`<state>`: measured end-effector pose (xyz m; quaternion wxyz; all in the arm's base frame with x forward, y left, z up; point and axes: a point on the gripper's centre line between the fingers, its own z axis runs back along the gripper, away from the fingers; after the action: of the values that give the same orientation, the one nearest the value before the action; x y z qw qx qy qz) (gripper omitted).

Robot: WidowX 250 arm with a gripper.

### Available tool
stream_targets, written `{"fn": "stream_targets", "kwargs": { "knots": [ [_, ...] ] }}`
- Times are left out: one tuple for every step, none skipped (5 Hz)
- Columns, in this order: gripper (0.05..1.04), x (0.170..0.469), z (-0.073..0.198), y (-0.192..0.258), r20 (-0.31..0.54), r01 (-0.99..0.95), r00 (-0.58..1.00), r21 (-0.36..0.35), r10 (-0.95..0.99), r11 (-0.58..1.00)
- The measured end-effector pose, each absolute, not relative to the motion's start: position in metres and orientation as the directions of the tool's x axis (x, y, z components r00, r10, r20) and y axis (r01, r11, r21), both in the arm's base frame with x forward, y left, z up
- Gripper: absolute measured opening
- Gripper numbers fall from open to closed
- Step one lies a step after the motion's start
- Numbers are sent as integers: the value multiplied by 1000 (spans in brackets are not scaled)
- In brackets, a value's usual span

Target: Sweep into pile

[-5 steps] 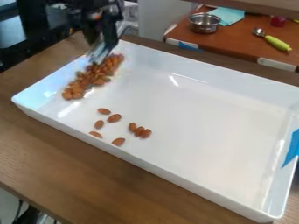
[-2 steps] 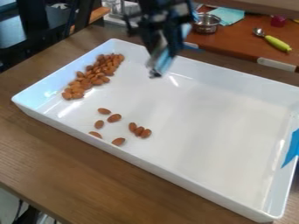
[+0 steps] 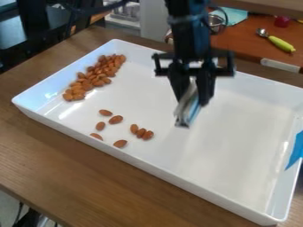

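In the camera view, the sweep is partly done: a pile of almonds [image 3: 93, 77] lies along the left wall of the white tray [image 3: 225, 142], towards its far corner, while eight loose almonds [image 3: 115, 119] lie scattered in the near left part. Three of those sit in a tight row to the right of the others, and two lie close to the near wall. The step in hand looks like setting up a fresh stroke for these stragglers. The next move probably calls for bringing the blade down to the tray floor on their right, then drawing it left and away to join the pile; the ones by the near wall could easily be missed.

The arm [image 3: 190, 31] comes in from the top edge and hangs almost upright over the middle of the tray. Its gripper [image 3: 194, 99] points down, fingers closed in narrowly on a flat sweeping tool [image 3: 188, 108], whose end slants down towards the near left, right of the row of three. Whether it touches the floor, I cannot tell.
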<state>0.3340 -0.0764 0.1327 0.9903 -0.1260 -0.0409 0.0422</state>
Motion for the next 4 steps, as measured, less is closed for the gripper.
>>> {"fn": "stream_targets", "kwargs": {
  "knots": [
    [378,319,111,-81,83,-77,992,-196,95,978],
    [378,315,98,-78,103,-80,990,-156,97,985],
    [378,310,87,-72,111,-75,990,-127,89,989],
    [378,311,84,-63,121,-78,988,-108,91,991]
  ]
}}
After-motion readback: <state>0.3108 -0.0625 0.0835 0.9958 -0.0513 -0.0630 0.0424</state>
